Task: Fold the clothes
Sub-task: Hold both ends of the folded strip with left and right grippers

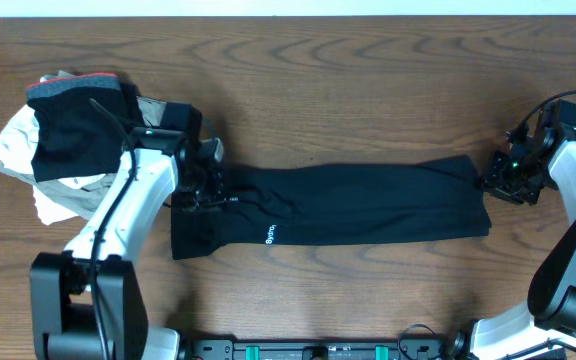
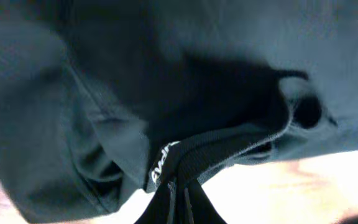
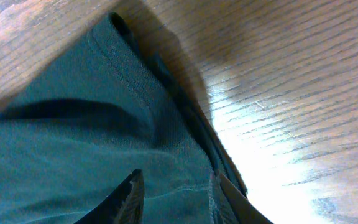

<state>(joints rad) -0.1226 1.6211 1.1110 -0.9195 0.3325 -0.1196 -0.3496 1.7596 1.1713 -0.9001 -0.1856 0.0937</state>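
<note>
The clothes point(image 1: 368, 205) are one long black garment lying folded lengthwise across the middle of the wooden table, with white lettering point(image 1: 270, 236) near the front edge. My left gripper point(image 1: 203, 190) sits at the garment's left end. In the left wrist view it point(image 2: 180, 186) is shut on a dark ribbed band of the clothes point(image 2: 135, 81), beside white lettering point(image 2: 160, 168). My right gripper point(image 1: 496, 182) is at the garment's right end. In the right wrist view its jaws point(image 3: 178, 190) stand partly apart with the hem of the clothes point(image 3: 92, 124) filling the gap between them.
A heap of other garments point(image 1: 58, 140), white, beige, grey with a red edge and plain black, lies at the back left beside the left arm. Bare wooden table point(image 1: 368, 90) stretches behind the garment and in front of it.
</note>
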